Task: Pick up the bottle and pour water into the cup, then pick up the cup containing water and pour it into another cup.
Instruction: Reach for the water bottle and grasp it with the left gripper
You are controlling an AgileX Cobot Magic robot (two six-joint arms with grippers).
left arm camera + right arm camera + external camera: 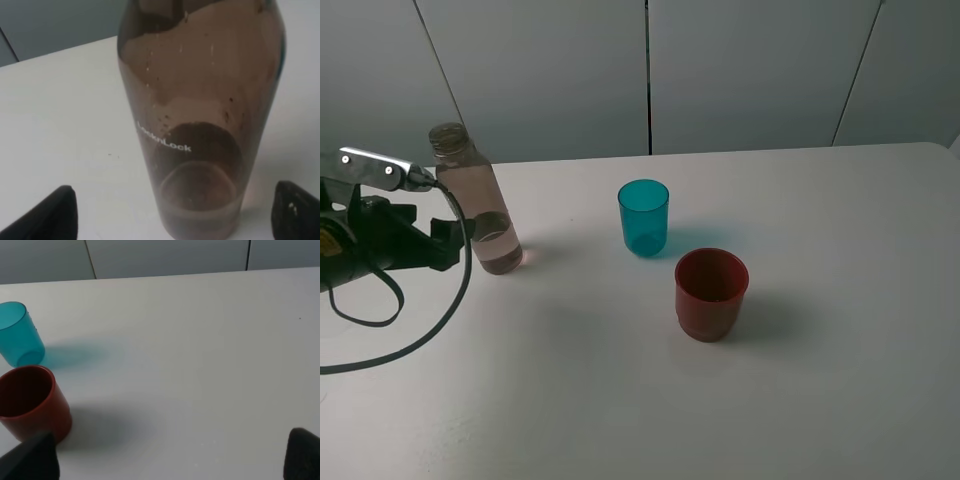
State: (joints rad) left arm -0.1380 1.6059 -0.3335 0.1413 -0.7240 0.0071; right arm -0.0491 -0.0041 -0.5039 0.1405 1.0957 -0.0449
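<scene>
**Object location.** The bottle (480, 205) stands upright near the left edge of the bench (820, 400), uncapped. The teal cup (643, 217) stands near mid-bench, well apart from the bottle. The red cup (711, 292) stands just beside the teal cup, on the camera side.

**Fingers.** The left fingers (50, 217) are spread wide but still short of the bottle's lower body. A gap shows ahead of them, so there is no contact. The right fingers (30, 460) are also spread and hold nothing. Both cups lie ahead of them.

**Handling.**
- The bottle holds only a shallow layer of water at its base, so it is probably light and bottom-weighted.
- The wall is smooth clear plastic with droplets on the inside, so expect a slick surface with some flex under pressure.
- Grip the straight lower-to-middle body, not the tapering shoulder or neck.
- Use moderate force, because the bottle is tall and slim and could tip if nudged off-centre.
- The open neck will spill only when tilted far.

**Surroundings.** The bench is plain white, matte and flat. Grey wall panels (750, 70) stand behind it. A black cable (440, 320) loops across the bench beside the left arm.
</scene>
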